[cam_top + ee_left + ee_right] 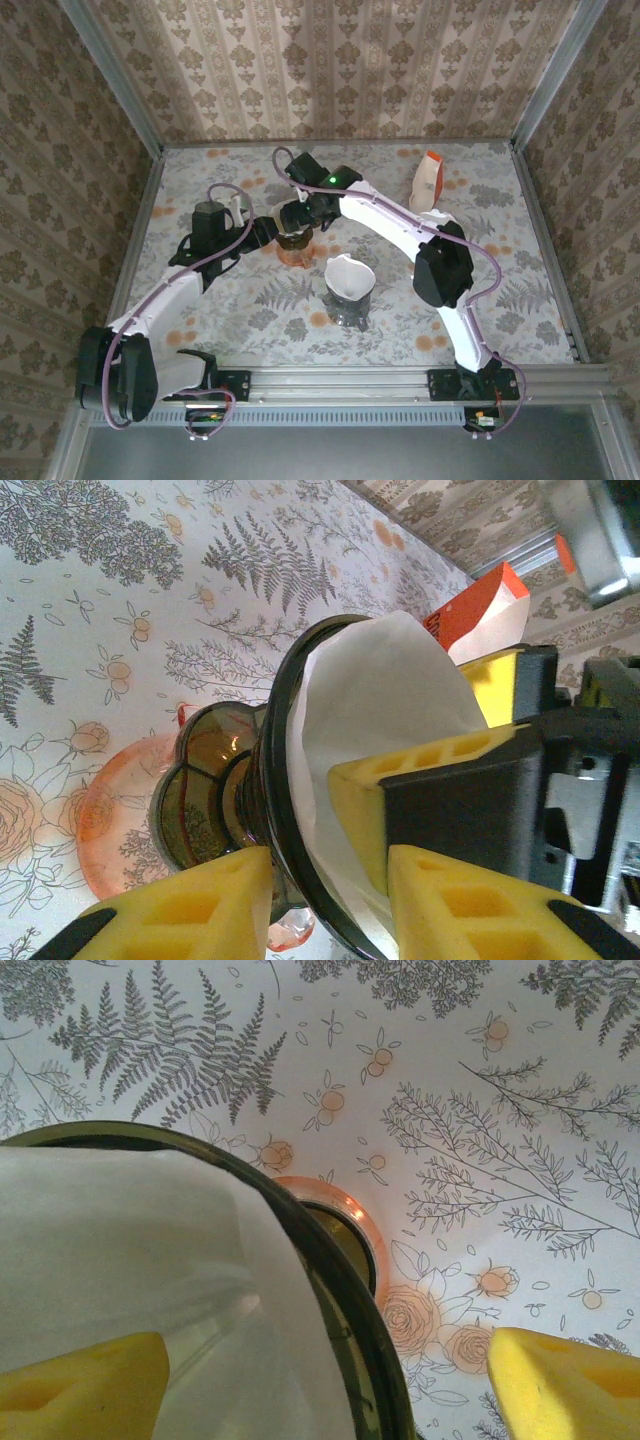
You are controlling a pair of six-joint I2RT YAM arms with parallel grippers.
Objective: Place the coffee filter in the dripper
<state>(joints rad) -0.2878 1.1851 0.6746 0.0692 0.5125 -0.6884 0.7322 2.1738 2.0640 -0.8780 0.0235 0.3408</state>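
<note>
Floral counter [500,290]: dripper [205,790] largely hidden overhead, seemingly upright; left tool [325,880] clamps its rim, right tool [325,1338] spread across filter [120,1240].

Looking down on a table [530,230] spread with a pale cloth, printed all over with grey ferns and small orange flowers. Being closed in on three sides by walls [340,60] papered in beige damask stripes. Running up both back corners, grey metal posts [113,70]. Lying along the near edge, a metal rail [340,380]. Being lit softly and evenly, throwing only faint shadows. Showing below the rail, a dark grey strip [350,450], possibly floor.
</note>
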